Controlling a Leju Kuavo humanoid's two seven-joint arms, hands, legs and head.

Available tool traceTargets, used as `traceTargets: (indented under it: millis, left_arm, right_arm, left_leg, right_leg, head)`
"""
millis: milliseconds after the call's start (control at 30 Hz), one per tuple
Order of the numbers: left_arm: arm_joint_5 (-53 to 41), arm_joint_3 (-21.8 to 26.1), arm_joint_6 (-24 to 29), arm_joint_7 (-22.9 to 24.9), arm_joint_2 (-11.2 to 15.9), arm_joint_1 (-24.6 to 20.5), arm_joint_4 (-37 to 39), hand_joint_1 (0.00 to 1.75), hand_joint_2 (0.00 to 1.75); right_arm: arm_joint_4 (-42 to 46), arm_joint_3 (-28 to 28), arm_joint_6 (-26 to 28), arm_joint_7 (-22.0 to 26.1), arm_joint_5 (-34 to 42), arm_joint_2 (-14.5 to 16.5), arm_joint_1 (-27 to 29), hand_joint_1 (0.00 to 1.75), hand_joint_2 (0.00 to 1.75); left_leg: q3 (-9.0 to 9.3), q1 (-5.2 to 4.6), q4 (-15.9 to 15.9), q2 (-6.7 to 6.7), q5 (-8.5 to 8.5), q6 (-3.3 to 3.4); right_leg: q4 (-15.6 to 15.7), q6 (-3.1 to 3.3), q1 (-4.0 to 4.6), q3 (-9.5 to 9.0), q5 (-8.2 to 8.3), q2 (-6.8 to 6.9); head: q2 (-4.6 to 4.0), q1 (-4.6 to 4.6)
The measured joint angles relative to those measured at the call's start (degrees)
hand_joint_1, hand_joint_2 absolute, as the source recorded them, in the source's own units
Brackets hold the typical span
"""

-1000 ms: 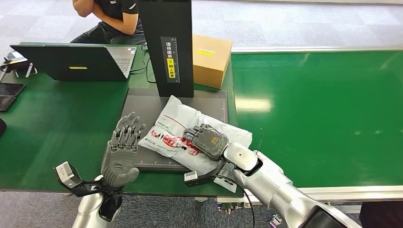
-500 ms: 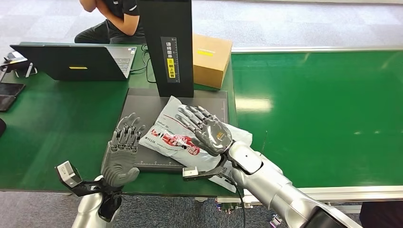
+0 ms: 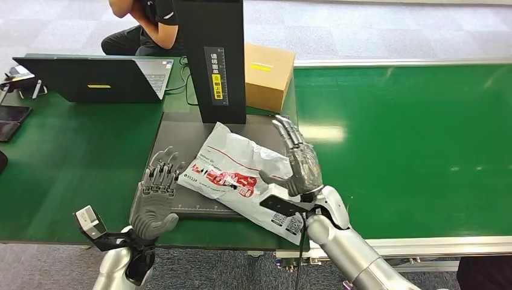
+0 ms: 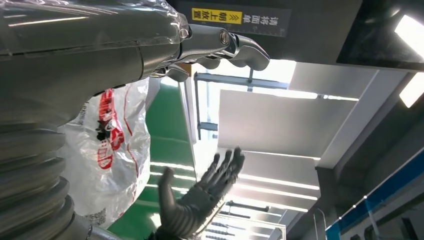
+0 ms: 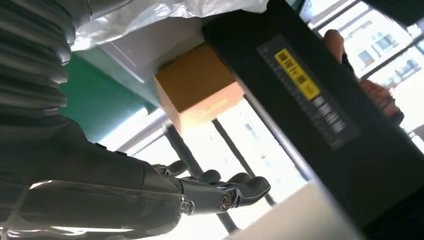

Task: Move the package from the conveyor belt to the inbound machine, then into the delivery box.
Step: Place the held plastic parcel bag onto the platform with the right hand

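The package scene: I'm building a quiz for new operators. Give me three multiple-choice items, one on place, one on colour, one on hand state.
1. Where does the package lie?
A on the laptop
B on the dark scanner plate
C on the floor

2. What colour is the belt?
A green
B blue
C orange

3. How are the robot's hands?
A both holding the package
B right holding it
C both open

Answers:
B, the package rests on the plate.
A, the belt is green.
C, the left hand and the right hand have spread fingers and hold nothing.
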State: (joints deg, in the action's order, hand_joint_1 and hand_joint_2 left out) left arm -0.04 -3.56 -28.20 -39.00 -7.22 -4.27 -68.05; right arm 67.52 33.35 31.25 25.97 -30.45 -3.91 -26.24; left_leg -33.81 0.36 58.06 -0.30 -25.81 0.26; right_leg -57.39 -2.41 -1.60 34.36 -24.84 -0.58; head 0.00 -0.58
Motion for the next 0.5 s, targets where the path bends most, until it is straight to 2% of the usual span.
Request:
traceTargets:
  millis: [167,267,500]
  left_arm:
    - [-1.03,0.64,0.61,0.61,0.08,1.41,-0.9,0.0,1.75]
    - [-1.72,1.01,0.76,1.19,0.06,1.92,-1.71,0.0,1.75]
    - [-3.37,1.24,1.2,2.69,-0.15,2.18,-2.49,0.0,1.75]
  right_arm:
    - [9.02,-11.22,-9.22,2.54,10.07,-0.16,8.48,0.0,1.75]
    - [13.83,-17.1,-14.96,2.94,10.85,0.18,13.25,0.0,1.75]
    - [20.2,-26.58,-22.61,2.28,11.87,2.94,20.95,0.0,1.75]
  left_leg:
    - [-0.04,0.0,-0.01,-0.04,-0.06,0.0]
    - [-0.05,0.0,-0.01,-0.05,-0.07,-0.01]
    - [-0.02,0.0,-0.02,-0.04,-0.07,-0.02]
  right_leg:
    - [0.01,-0.01,0.0,0.02,-0.03,0.02]
    - [0.02,-0.01,0.0,0.02,-0.03,0.02]
    - [0.02,0.0,0.0,0.03,-0.03,0.01]
  head:
    - [0.0,0.0]
    - [0.0,0.0]
    - [0.0,0.0]
